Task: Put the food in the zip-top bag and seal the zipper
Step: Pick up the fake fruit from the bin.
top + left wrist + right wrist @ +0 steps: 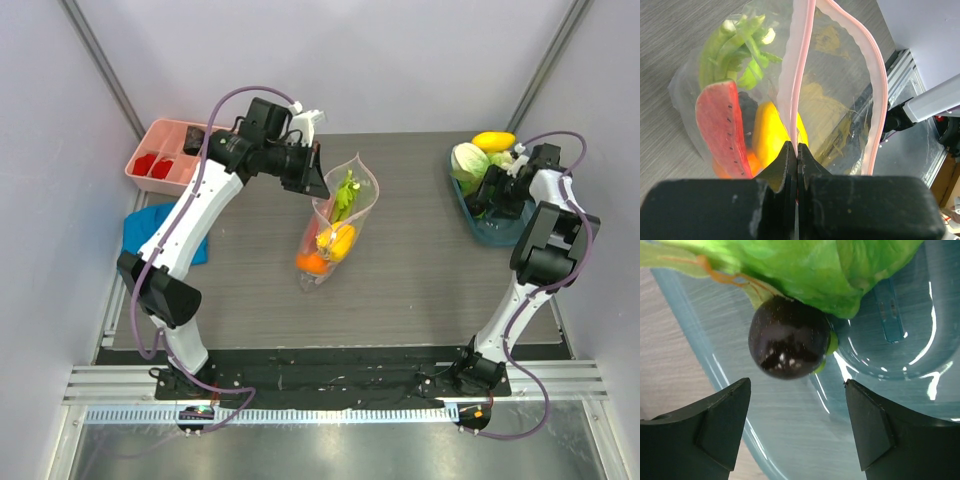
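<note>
From above, the bag [335, 225] stands near the middle of the counter [420, 280], its mouth toward the far side and spread open. Inside it lie a bunch of celery, a yellow fruit [337, 240] and, at the bottom, an orange [311, 263]. The left hand [318, 176] is at the bag's far left edge, by the mouth. The right hand [493, 196] hangs low over a blue tub [492, 237] at the counter's right side. The tub holds a cabbage [467, 160] and another yellow fruit [493, 141] at its far end. A pink tray [165, 155] sits at the far left corner, with a blue cloth [150, 225] just in front of it.

In the left wrist view, the left hand is closed tight on the zipper strip [799, 60], its two fingers pressed together on one side of the mouth. The other side of the strip bows well away to the right, so the mouth gapes. Through the plastic show the celery, a watermelon slice [722, 125], the yellow fruit and a bit of the orange.

In the right wrist view, the right hand is open, with nothing between its spread fingers. It hovers above a dark round fruit that lies in the tub, touching the cabbage.
</note>
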### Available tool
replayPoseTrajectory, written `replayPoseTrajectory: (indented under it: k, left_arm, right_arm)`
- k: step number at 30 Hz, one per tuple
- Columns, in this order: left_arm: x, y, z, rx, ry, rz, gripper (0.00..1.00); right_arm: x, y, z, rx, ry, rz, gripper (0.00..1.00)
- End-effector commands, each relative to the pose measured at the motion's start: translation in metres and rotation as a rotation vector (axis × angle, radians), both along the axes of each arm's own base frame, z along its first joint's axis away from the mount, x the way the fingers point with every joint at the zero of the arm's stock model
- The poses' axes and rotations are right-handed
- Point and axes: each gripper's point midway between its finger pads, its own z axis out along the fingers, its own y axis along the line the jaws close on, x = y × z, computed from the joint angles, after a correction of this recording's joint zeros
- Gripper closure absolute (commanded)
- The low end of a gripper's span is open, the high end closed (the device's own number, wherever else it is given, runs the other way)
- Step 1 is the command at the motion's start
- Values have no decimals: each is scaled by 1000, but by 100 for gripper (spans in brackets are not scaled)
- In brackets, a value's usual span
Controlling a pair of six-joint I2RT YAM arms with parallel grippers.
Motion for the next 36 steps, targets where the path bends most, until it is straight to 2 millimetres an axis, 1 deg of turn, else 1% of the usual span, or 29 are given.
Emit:
replayPoseTrajectory:
  k: [1,2,8,16,18,19,21,22,24,25,27,28,29,31,32,34,35,36]
  left_arm:
    - [1,0,18,-43,-61,-21,100]
    - [2,1,17,-42,-58,-19,100]
    - [4,3,13,-36,-44,-10,100]
    - [8,2,6,-32,-18,-2,100]
    - [9,3,6,-32,-15,2,100]
    - [9,3,6,-31,-13,3,100]
    - [9,4,5,-28,-14,5,100]
    - [9,4,4,-25,-11,6,100]
    - [9,5,5,-25,-13,7,100]
    - [9,5,6,-26,-15,9,100]
    - [9,5,6,-25,-14,10,100]
    - [9,5,6,-25,-14,10,100]
    - [9,5,6,-25,-14,10,100]
    - [8,5,6,-26,-10,11,100]
    - [9,5,6,-28,-7,12,100]
    - [8,4,6,-31,-6,9,100]
    - [8,4,6,-33,-7,9,100]
    - [9,4,6,-34,-7,10,100]
  right_arm:
    - [32,-12,27,-35,-137,-122,19]
    - [34,-12,19,-20,-123,-135,19]
    - [42,-7,10,42,-124,-173,19]
    - [32,4,-15,105,-60,-198,21]
    - [29,3,-19,104,-49,-202,23]
    - [29,2,-18,97,-55,-199,26]
    - [27,2,-17,94,-53,-196,31]
    - [27,2,-11,90,-64,-196,36]
    - [23,1,-8,89,-61,-197,46]
    - [21,-3,1,84,-74,-202,49]
    - [14,-7,9,84,-68,-213,56]
    - [10,-9,19,77,-81,-213,57]
    - [4,-14,23,85,-82,-228,58]
    - [-6,-18,31,93,-77,-239,59]
    - [-12,-23,42,90,-95,-252,59]
    - [-21,-21,53,109,-98,-245,62]
    - [-24,-20,68,98,-129,-231,63]
    - [-25,-18,75,103,-143,-225,63]
